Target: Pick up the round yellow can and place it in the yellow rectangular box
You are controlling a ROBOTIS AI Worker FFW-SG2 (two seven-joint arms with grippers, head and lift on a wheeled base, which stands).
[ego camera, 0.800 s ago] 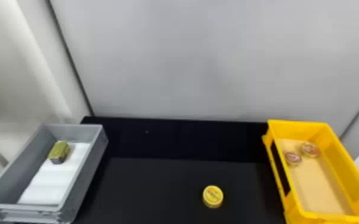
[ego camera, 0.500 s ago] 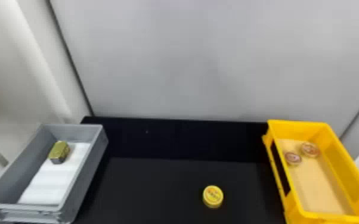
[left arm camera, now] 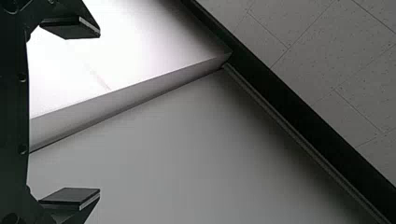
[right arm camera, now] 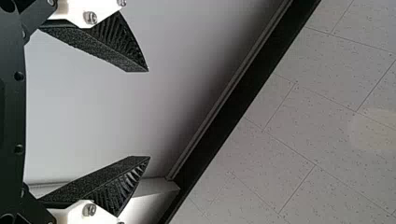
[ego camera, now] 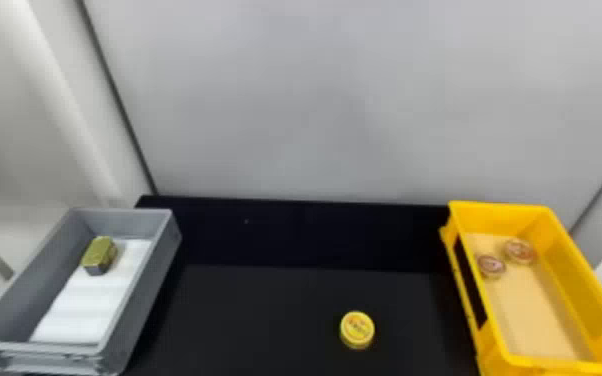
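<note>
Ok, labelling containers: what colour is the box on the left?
Grey, seen best in the head view.

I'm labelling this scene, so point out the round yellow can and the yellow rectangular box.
Round yellow can (ego camera: 357, 329), head view, on its lid.
Yellow rectangular box (ego camera: 583, 271), head view, on its right wall.

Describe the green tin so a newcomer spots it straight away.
On the robot's left stands the grey box, with a white sheet covering part of its floor. The green tin sits toward that box's far end; it is blocky and angular, unlike the round yellow can out on the black table.
</note>
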